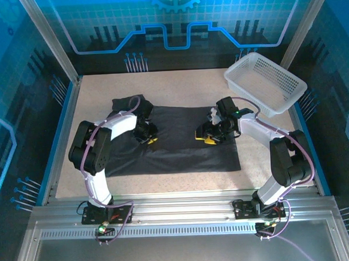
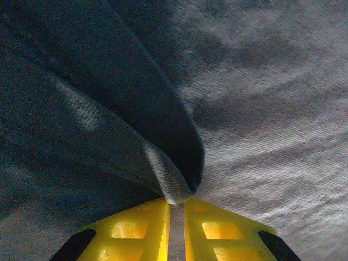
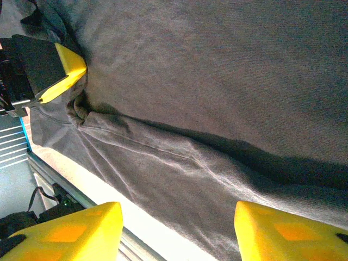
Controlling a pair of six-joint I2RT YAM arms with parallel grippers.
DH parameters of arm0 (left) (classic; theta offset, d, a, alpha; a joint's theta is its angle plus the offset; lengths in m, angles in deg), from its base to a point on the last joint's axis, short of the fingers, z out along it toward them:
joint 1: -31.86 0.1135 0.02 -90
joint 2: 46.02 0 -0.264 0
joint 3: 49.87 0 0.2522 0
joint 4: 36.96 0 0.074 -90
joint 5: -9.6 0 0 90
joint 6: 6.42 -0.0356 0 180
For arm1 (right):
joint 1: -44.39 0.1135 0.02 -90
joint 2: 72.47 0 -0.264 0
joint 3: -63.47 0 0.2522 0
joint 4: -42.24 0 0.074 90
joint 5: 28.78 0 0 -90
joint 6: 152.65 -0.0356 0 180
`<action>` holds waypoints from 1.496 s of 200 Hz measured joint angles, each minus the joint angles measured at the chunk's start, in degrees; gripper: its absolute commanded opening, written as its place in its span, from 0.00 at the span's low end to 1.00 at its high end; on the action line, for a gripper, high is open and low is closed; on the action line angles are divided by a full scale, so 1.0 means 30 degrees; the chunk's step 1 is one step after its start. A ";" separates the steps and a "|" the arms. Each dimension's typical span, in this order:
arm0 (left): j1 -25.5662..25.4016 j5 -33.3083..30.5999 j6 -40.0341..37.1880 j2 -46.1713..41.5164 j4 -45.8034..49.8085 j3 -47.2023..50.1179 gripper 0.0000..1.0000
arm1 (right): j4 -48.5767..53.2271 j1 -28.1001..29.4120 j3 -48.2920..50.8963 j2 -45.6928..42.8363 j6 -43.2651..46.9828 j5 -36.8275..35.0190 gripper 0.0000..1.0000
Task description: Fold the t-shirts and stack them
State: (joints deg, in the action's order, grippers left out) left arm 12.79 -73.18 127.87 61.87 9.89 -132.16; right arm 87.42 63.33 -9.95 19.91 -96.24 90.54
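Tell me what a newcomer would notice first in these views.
A dark t-shirt lies spread across the middle of the table. The left gripper is shut on a raised fold of it, while the right gripper hangs open over its right side. A white basket sits at the far right corner.

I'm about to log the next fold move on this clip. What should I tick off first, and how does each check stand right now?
1. Left gripper shut on a pinched ridge of the t-shirt: ok.
2. Right gripper has cloth: not ok. Its fingers stand wide apart above the shirt.
3. Shirt spread flat on the table: ok over most of it, but bunched at the far left corner.
4. White basket lies apart from the shirt: ok.
5. How many layers the left pinch holds: cannot tell.
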 measured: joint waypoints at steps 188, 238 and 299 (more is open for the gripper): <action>0.4823 -0.1894 0.3650 -0.5719 0.0612 0.5595 0.10 | 0.2113 -0.1341 0.1792 0.1129 -0.1246 -0.5741 0.38; 0.4860 -0.1894 0.5297 -0.5326 0.0175 0.6586 0.10 | 0.3228 -0.0248 0.0867 0.2149 -0.1778 -0.7286 0.37; 0.6812 -0.1807 0.5763 -0.8065 0.0780 0.9165 0.13 | 0.4000 0.1865 0.0933 0.2106 -0.2637 -0.7482 0.41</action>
State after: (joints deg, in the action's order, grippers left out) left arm 33.23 -78.60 145.16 37.68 12.22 -104.67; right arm 99.42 68.92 -7.16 26.23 -104.15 68.09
